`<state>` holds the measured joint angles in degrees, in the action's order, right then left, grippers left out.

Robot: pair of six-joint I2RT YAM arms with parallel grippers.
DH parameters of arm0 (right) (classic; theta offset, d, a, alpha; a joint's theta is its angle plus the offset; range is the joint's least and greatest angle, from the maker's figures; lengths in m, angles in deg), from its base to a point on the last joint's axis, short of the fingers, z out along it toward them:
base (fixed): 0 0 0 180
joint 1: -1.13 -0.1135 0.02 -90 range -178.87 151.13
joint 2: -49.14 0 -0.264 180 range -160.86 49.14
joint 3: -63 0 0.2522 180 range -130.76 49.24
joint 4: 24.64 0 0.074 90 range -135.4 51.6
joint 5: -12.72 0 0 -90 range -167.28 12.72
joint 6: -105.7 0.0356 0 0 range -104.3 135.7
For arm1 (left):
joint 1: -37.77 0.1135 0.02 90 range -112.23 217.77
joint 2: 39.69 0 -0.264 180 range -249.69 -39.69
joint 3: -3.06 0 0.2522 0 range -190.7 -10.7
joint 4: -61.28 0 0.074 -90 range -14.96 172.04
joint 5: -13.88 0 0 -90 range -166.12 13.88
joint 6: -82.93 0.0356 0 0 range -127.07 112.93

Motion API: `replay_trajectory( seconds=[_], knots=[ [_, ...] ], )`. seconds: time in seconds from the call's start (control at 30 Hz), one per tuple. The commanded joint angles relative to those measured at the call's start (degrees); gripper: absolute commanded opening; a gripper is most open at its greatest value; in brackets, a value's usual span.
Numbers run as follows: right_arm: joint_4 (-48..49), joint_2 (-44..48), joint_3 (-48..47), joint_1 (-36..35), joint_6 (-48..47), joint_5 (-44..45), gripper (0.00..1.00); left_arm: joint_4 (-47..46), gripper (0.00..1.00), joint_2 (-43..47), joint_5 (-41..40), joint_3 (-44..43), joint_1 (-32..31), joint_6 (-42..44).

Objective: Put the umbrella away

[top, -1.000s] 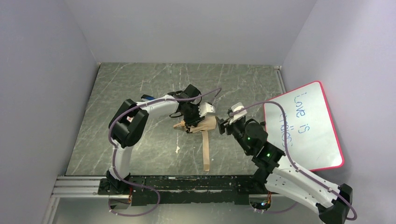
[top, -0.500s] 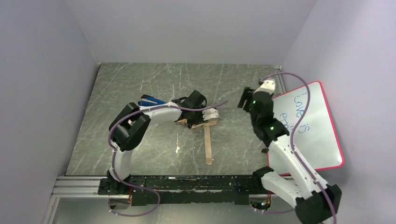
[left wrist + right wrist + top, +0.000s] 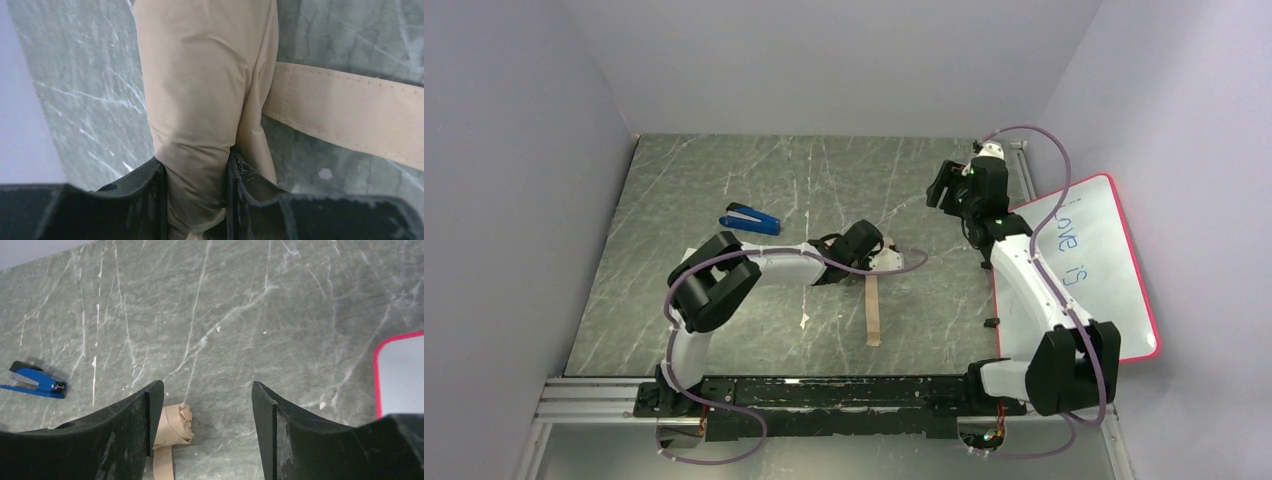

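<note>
From above, the left gripper is low at mid-frame on the umbrella, whose strap trails toward the lower edge. The right gripper hangs well apart at the upper right, near a whiteboard. The left wrist view shows narrow jaws pinching a roll of beige cloth. The right wrist view shows wide, empty jaws above the table, with a stapler at the left. Held around its rolled cloth, the bundle may slip or unfurl, and the trailing strap could drag or snag.
</note>
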<state>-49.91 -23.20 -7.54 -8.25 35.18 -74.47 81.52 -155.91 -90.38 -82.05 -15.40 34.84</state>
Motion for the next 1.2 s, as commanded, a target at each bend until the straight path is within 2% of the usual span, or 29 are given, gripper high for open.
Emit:
replay_trajectory(
  seconds=[0.0, 0.23, 0.47, 0.6, 0.87, 1.0, 1.17],
  knots=[
    [4.62, -4.2, -1.89, 0.51, -0.44, -3.87, 0.68, 5.16, 0.05, -9.01, -6.16, 6.11, -1.67, 1.66],
    [12.6, -8.6, -1.42, 0.5, -5.46, -7.86, 0.7, -2.17, 0.05, -7.19, -12.5, 10.62, -3.54, 3.79],
    [19.35, -12.55, -1.29, 0.01, -15.6, -7.7, 0.75, -11.51, 0.05, -5.98, -17.77, 15.28, -6.72, 7.75],
    [19.61, -15.22, -2.76, -0.18, -23.46, -12.01, 0.77, -15.62, 0.05, -6.62, -21.24, 16.88, -8.74, 10.03],
    [9.22, -16.9, -4.91, -0.66, -44.56, -28.14, 0.77, -26.6, 0.05, -7.99, -26.81, 21.97, -10.9, 16.1],
    [-0.31, -16.28, -3.86, -2.33, -57.28, -37.46, 0.77, -32.2, 0.05, -8.52, -28.36, 23.53, -11.46, 18.93],
    [-14.85, -18.66, -6.56, -5.36, -71.13, -40.81, 0.77, -37.32, 0.05, -9.03, -29.4, 24.69, -11.87, 21.53]
  ],
)
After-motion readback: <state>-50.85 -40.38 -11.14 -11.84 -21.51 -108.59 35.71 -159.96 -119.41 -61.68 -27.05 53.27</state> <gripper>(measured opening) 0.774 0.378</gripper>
